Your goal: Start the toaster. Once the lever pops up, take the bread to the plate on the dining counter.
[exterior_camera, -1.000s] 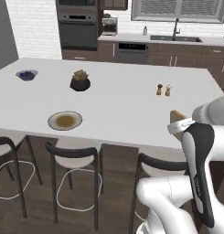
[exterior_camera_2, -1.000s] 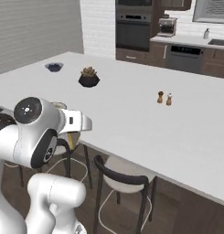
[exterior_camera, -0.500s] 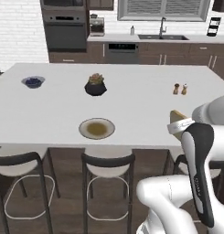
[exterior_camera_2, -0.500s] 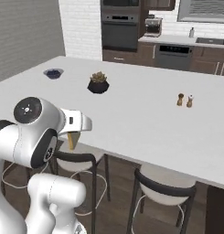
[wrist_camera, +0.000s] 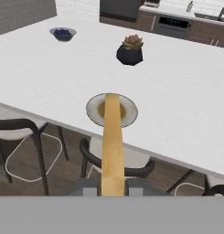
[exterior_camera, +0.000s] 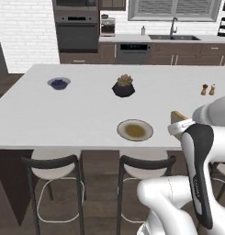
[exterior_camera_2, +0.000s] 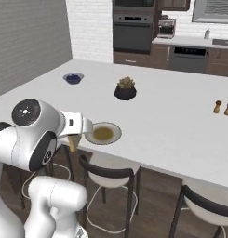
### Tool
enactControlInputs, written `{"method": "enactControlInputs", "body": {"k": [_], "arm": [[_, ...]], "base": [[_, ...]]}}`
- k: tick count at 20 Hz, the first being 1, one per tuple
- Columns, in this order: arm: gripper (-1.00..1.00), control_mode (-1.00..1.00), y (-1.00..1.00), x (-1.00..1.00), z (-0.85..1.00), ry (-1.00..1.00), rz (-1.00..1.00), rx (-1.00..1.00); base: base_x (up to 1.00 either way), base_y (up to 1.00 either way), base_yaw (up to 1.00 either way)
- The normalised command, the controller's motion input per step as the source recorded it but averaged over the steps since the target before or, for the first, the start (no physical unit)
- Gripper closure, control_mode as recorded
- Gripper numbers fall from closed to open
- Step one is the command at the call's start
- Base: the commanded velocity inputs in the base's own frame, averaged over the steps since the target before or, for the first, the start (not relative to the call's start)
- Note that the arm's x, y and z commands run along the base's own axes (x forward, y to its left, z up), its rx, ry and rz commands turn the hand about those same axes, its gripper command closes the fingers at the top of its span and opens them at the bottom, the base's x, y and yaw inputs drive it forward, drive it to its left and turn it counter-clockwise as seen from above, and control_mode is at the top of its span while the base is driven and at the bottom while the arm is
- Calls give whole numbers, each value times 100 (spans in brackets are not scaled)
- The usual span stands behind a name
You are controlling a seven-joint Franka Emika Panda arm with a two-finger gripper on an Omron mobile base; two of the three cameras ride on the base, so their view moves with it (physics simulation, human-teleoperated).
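My gripper (wrist_camera: 112, 186) is shut on the bread (wrist_camera: 112, 137), a pale tan slice seen edge-on that stretches forward over the counter's near edge. In the base views the bread (exterior_camera: 178, 116) (exterior_camera_2: 71, 142) sticks out of the gripper (exterior_camera: 179, 127) (exterior_camera_2: 76, 135) beside the arm. The olive-beige plate (exterior_camera: 135, 130) (exterior_camera_2: 103, 134) (wrist_camera: 92, 109) lies near the front edge of the white dining counter (exterior_camera: 77, 110) (exterior_camera_2: 171, 121) (wrist_camera: 177, 100), just ahead of the bread's tip. The toaster is out of view.
A bowl of dark blue berries (exterior_camera: 59, 83) (wrist_camera: 63, 33) sits far left on the counter. A black pot with a succulent (exterior_camera: 123, 87) (exterior_camera_2: 125, 90) stands behind the plate, and two shakers (exterior_camera: 208, 89) stand to the right. Dark stools (exterior_camera: 54, 174) (exterior_camera_2: 108, 179) line the counter's front.
The base has driven, so the whole scene has shifted right in the left base view and the plate now lies closer to the arm. The gripper still holds the bread.
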Motion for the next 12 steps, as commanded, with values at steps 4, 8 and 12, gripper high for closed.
{"method": "enactControlInputs", "body": {"k": [4,8,12], "arm": [[100,100,0,0,0,0,0,0],[100,100,0,0,0,0,0,0],[100,100,0,0,0,0,0,0]], "base": [[59,2,-15],[48,45,-17],[50,65,-18]]}}
